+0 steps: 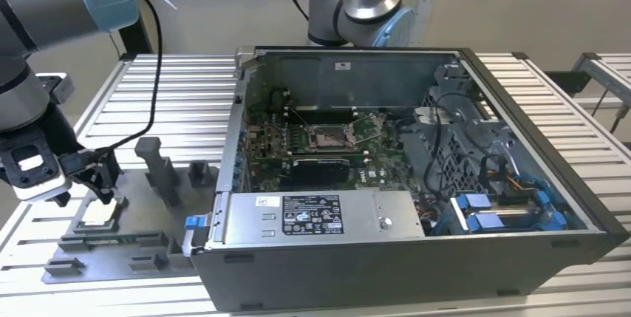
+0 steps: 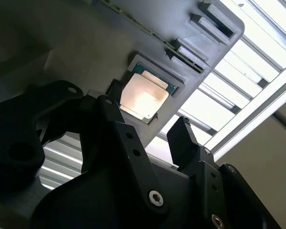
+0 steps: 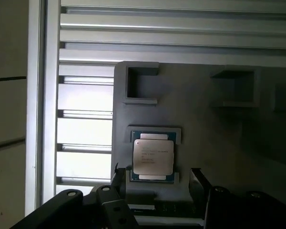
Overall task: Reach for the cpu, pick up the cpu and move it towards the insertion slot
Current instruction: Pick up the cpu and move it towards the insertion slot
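At the lower left of the exterior view, the gripper (image 1: 91, 190) is positioned over a grey fixture (image 1: 108, 254), directly above the cpu (image 1: 99, 214). The cpu is seated flat in a square pocket of that fixture, silvery top facing up. A thin green edge is seen around the cpu (image 3: 153, 156) in the first wrist view.

The pincer is spread wide and nothing is held in it. In the first wrist view its two black fingers (image 3: 199, 177) are seen on either side of the chip, set farther apart than the pocket itself, with a clear gap between each finger and the chip's edge. The same arrangement is shown in the second wrist view, where the cpu (image 2: 144, 98) is framed between the fingers (image 2: 182, 136). No contact with the chip is seen. Whether the fingertips touch the fixture cannot be told.

The insertion slot (image 1: 330, 137) is found near the centre of the exterior view, on the green board inside the open computer case (image 1: 552, 184), well apart from the cpu. The case and the fixture are both set on a slatted metal table (image 1: 177, 95).
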